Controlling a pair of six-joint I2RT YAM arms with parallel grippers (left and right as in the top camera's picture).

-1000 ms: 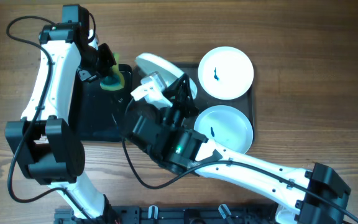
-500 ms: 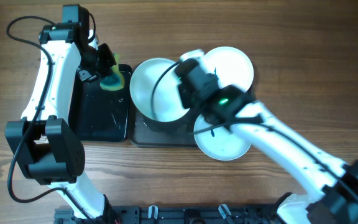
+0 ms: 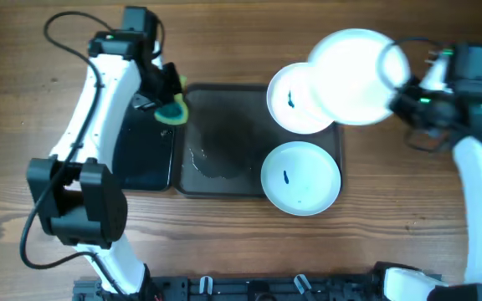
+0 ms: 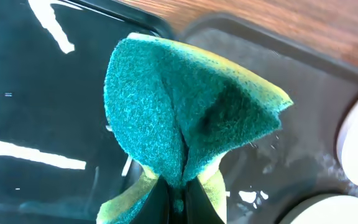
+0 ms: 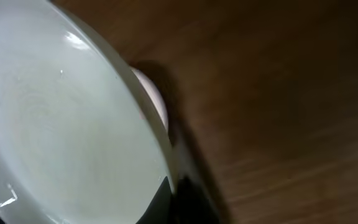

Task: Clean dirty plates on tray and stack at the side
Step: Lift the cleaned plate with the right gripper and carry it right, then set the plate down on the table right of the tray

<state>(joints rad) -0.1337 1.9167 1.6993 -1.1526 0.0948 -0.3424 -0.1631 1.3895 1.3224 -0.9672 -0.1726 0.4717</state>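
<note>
The dark grey tray (image 3: pixel 224 142) holds two white plates with blue smears, one at its far right corner (image 3: pixel 289 104) and one at its near right (image 3: pixel 301 178). My right gripper (image 3: pixel 398 99) is shut on the rim of a third white plate (image 3: pixel 354 65), clean-faced, held in the air over the tray's far right corner; it fills the left half of the right wrist view (image 5: pixel 61 118). My left gripper (image 3: pixel 167 99) is shut on a green and yellow sponge (image 3: pixel 172 111), folded between the fingers in the left wrist view (image 4: pixel 185 118), above the tray's left rim.
A smaller glossy black tray (image 3: pixel 145 155) lies just left of the grey tray. A wet patch (image 3: pixel 207 155) marks the grey tray's left half. Bare wooden table (image 3: pixel 408 192) lies right of the tray.
My right arm has swung far to the right and lifted its plate from the tray's left half to over the far right corner. My left gripper has moved right with the sponge.
</note>
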